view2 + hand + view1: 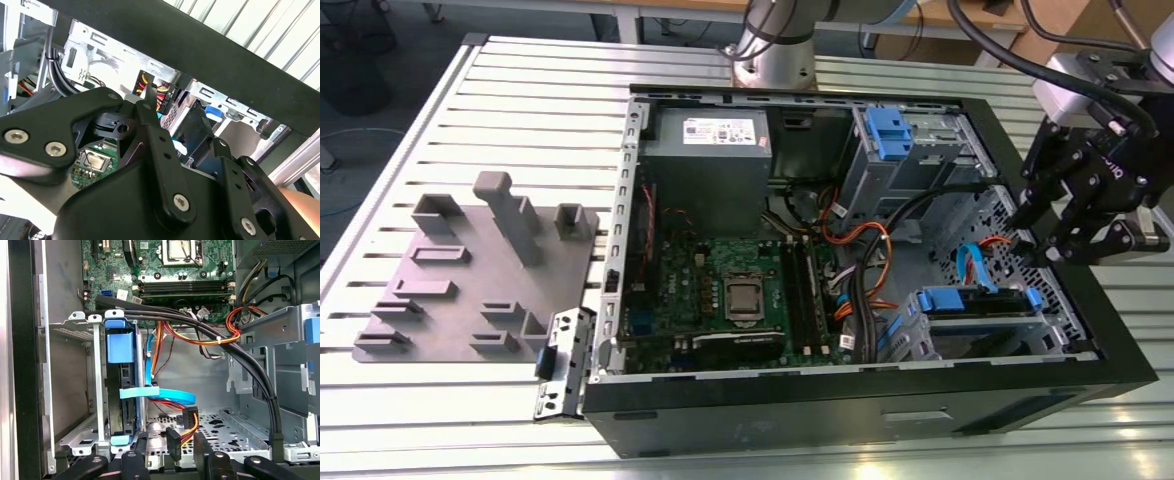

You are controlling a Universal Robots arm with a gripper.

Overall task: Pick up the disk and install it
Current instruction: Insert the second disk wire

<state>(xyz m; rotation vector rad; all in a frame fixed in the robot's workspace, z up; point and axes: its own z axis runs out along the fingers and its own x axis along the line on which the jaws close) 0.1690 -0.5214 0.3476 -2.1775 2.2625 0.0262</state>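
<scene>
Exterior view: gripper [1078, 235] hovers over computer case's [854, 420] right edge (fingers parted, empty) | disk [970, 303] seated in bay | cables [881, 270] alongside.

The disk [970, 301] sits in the computer case's [854, 420] drive cage [987, 330].

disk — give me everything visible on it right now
The disk sits edge-on in the metal drive cage inside the open computer case, with blue plastic rails and a blue tab on its exposed side. Its dark edge shows between the cage's metal uprights; its label face is hidden. A light-blue flat cable crosses right beside it; whether that is plugged in cannot be told. In the exterior view the disk lies at the case's near corner on that view's right, with the gripper just above and apart from it.
</scene>
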